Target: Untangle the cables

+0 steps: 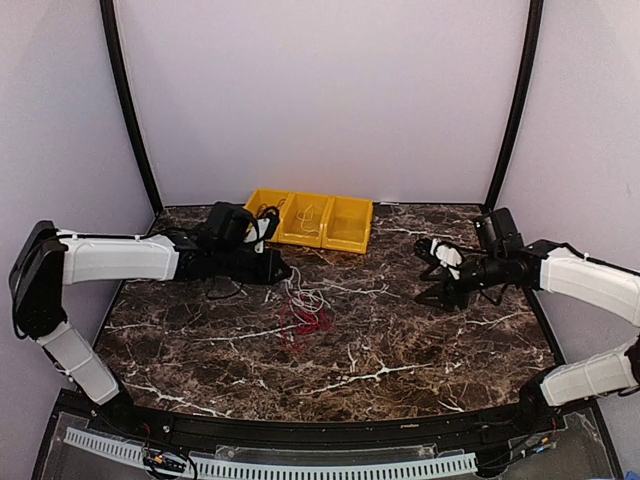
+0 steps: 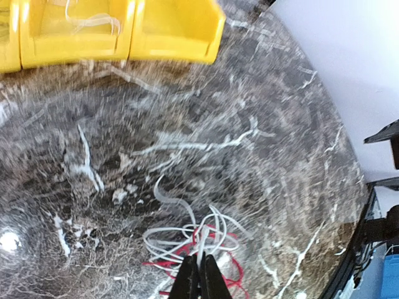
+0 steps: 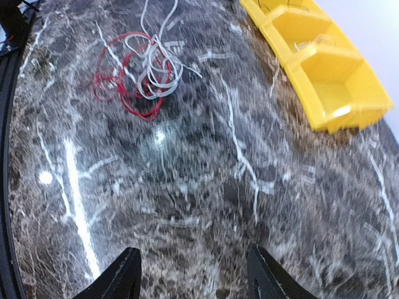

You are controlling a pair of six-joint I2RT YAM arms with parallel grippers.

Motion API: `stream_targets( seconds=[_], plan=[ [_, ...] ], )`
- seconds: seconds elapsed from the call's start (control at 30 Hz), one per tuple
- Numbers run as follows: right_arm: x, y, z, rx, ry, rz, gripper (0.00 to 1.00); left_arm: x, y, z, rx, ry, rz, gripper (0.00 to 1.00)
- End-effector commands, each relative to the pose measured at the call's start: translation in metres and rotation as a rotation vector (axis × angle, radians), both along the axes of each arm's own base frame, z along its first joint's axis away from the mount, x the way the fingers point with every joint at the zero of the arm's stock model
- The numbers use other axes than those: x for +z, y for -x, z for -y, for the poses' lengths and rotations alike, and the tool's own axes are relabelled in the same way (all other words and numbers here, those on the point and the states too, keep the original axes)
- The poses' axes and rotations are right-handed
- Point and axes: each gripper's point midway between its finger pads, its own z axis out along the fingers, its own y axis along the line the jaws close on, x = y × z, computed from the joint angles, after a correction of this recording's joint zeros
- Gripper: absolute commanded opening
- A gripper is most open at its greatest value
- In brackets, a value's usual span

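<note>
Dark marble tabletop, tangled red and white thin cables lying at centre; left gripper clenched tight at their edge, right gripper spread wide, empty, well apart.

The left gripper is closed tight; the right gripper stands apart.

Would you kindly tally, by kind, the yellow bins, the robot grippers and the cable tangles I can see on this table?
Yellow bins: 3
Grippers: 2, the left gripper and the right gripper
Cable tangle: 1
Total: 6
</note>
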Motion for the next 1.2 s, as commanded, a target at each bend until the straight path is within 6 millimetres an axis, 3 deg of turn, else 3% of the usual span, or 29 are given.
stream_targets(
  seconds=[0.0,0.13,0.2,0.37,0.6,0.83,1.0,1.17],
  plan=[
    [0.069,-0.009,-0.051,0.112,-0.115,0.112,0.59,0.080,0.004,-0.012,0.032,0.090,0.148,0.00],
    [0.117,-0.012,-0.096,0.181,-0.250,0.112,0.57,0.112,0.012,-0.019,0.041,0.141,0.194,0.00],
    [0.131,-0.015,-0.117,0.200,-0.299,0.091,0.57,0.123,0.016,-0.021,0.042,0.160,0.207,0.00],
    [0.128,-0.021,-0.166,0.222,-0.320,0.021,0.59,0.140,0.026,-0.021,0.036,0.205,0.224,0.00],
    [0.112,-0.019,-0.209,0.210,-0.325,-0.057,0.63,0.160,0.036,-0.016,0.034,0.276,0.239,0.00],
    [0.134,-0.019,-0.239,0.241,-0.421,-0.098,0.62,0.172,0.039,-0.015,0.034,0.292,0.249,0.00],
    [0.105,-0.022,-0.262,0.244,-0.405,-0.194,0.58,0.182,0.043,-0.014,0.034,0.323,0.258,0.00],
    [0.062,-0.015,-0.273,0.251,-0.372,-0.296,0.34,0.195,0.048,-0.019,0.044,0.339,0.279,0.00]
  ],
)
